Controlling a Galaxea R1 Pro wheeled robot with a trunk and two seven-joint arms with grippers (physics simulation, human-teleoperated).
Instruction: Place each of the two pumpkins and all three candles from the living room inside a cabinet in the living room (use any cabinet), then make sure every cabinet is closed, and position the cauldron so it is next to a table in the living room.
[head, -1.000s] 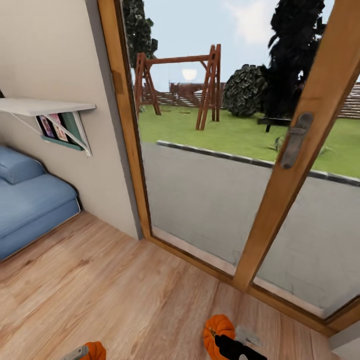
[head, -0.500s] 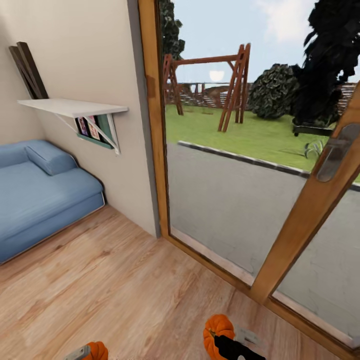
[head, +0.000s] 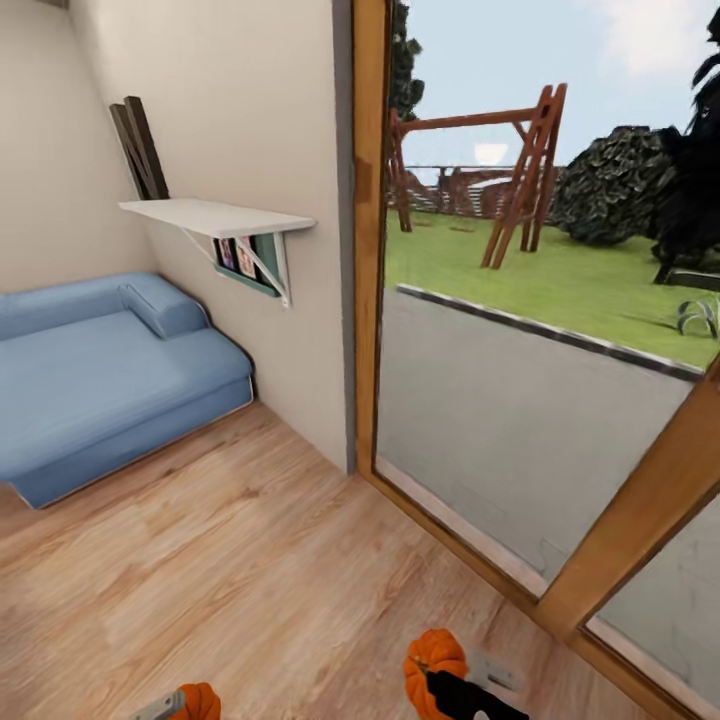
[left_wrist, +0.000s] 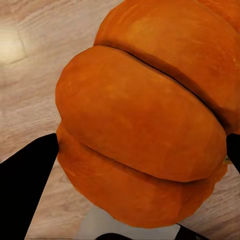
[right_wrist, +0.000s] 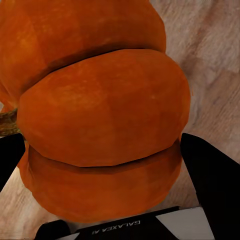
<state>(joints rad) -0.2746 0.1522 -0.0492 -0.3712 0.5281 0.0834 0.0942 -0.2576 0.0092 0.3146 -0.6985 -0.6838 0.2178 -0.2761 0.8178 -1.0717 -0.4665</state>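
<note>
We are carrying both pumpkins toward a cabinet: the left gripper (head: 165, 706) is clamped on one pumpkin (head: 192, 702), the right gripper (head: 450, 690) on the other pumpkin (head: 433, 668), both low over the wood floor (head: 230, 560). Ahead we are facing a blue sofa (head: 100, 370) and glass door (head: 520, 400); next we are needing to find the cabinet.

Light wood-plank floor (head: 230, 560), blue sofa (head: 100, 380) directly on it by the wall

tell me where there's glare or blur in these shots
Head view: even daylight through the glass door, sharp, with no harsh shadows on the wood floor. Left wrist view: a soft bright patch on the floor beside the left pumpkin. Right wrist view: the right pumpkin looms close, its surface slightly soft.
</note>
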